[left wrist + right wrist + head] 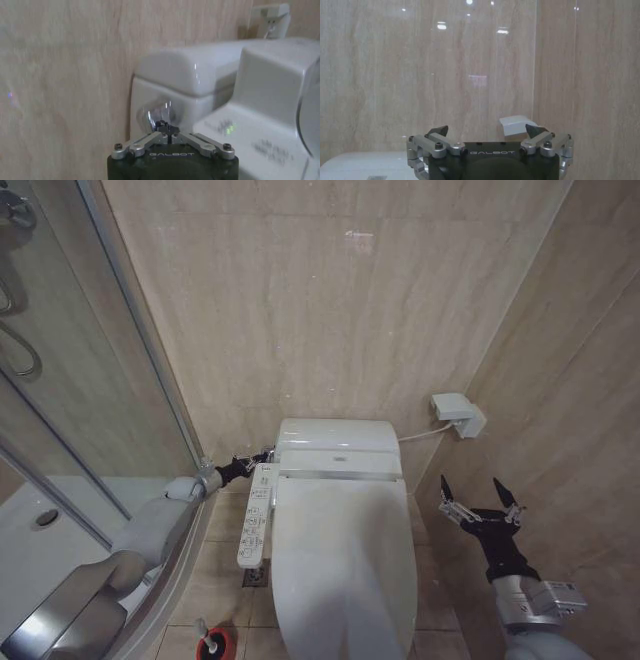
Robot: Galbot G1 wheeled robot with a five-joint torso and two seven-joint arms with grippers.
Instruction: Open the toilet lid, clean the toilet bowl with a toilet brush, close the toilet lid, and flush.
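The toilet lid lies shut, glossy white, and hides the toilet bowl under it. Along the lid's left side runs the white control panel. My left gripper reaches to the left side of the tank. In the left wrist view this gripper is shut, its tips touching a round chrome flush knob on the tank's side. My right gripper hangs open to the right of the toilet with nothing in it, fingers spread. The toilet brush stands in its red holder on the floor at front left.
A curved glass shower door and its white tray close off the left. Beige tiled walls meet in a corner at the right. A white wall socket box with a cable sits right of the tank. A floor drain lies beside the toilet.
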